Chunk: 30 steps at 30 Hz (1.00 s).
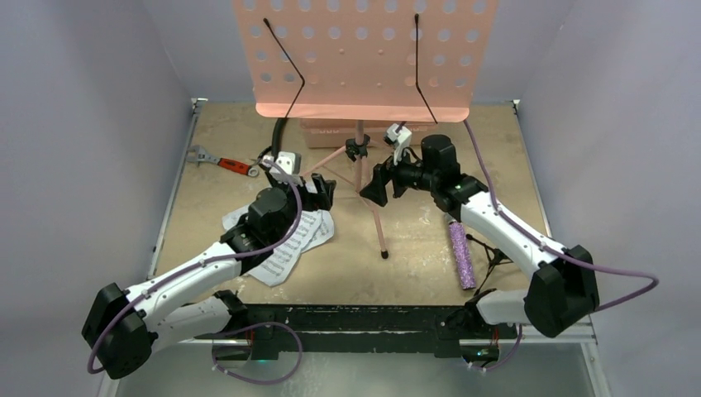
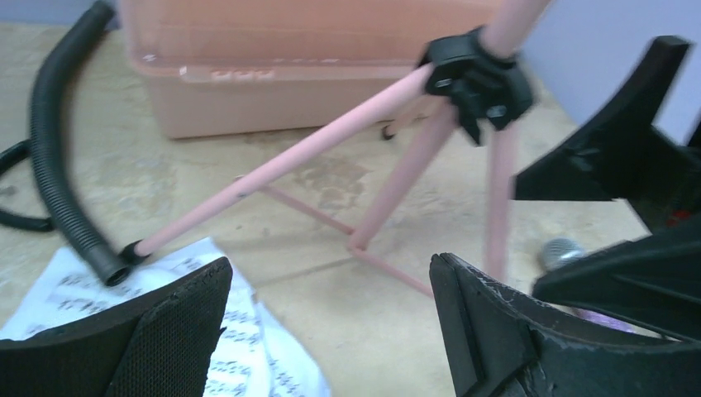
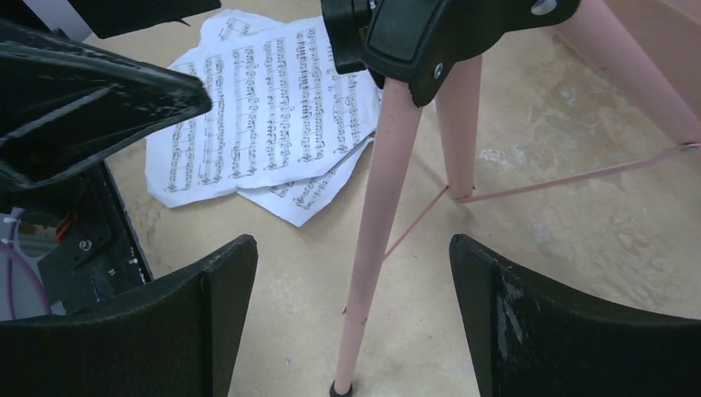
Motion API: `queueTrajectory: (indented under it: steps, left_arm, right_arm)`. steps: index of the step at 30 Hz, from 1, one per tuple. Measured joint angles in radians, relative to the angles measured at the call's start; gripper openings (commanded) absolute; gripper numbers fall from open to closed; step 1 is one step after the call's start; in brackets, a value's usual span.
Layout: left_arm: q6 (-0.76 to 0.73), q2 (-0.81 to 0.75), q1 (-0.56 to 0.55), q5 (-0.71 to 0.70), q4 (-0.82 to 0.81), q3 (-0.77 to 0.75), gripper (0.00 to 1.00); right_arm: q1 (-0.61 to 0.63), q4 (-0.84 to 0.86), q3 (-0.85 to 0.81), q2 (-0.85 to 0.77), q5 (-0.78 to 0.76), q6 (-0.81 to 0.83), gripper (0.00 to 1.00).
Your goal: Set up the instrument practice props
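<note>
The pink perforated music stand (image 1: 364, 50) stands upright at the table's back, its tripod legs (image 1: 369, 198) spread below. My left gripper (image 1: 324, 193) is open and empty, just left of the legs, above the white sheet-music pages (image 1: 293, 240) lying flat. In the left wrist view it (image 2: 331, 265) faces the black leg hub (image 2: 475, 70). My right gripper (image 1: 377, 188) is open just right of the pole. In the right wrist view one pink leg (image 3: 380, 207) shows between its open fingers (image 3: 351, 248), untouched. The purple microphone (image 1: 461, 252) lies by the small black tripod mic stand (image 1: 496, 258).
A pink translucent box (image 1: 331, 132) sits behind the stand's legs. A red-handled wrench (image 1: 219, 161) lies at the back left. A black ribbed hose (image 2: 50, 157) curves by the box. The two grippers are close together on either side of the tripod.
</note>
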State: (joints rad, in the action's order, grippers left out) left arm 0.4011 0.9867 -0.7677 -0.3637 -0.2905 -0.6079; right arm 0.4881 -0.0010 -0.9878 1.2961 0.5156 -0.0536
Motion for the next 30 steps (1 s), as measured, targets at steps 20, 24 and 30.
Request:
queueTrajectory:
  steps: [20, 24, 30]
  left_arm:
    - [-0.084, 0.399, 0.140, 0.006, 0.045, -0.187, 0.84]
    - [-0.099, 0.465, 0.157, 0.035, 0.014, -0.221, 0.81]
    - [-0.127, 0.543, 0.177, 0.089, -0.013, -0.288, 0.74]
  right_arm:
    - [0.035, -0.002, -0.084, 0.142, -0.111, -0.087, 0.31]
    - [0.037, -0.001, -0.084, 0.142, -0.105, -0.096, 0.22]
    - [0.041, 0.000, -0.084, 0.142, -0.101, -0.100, 0.13]
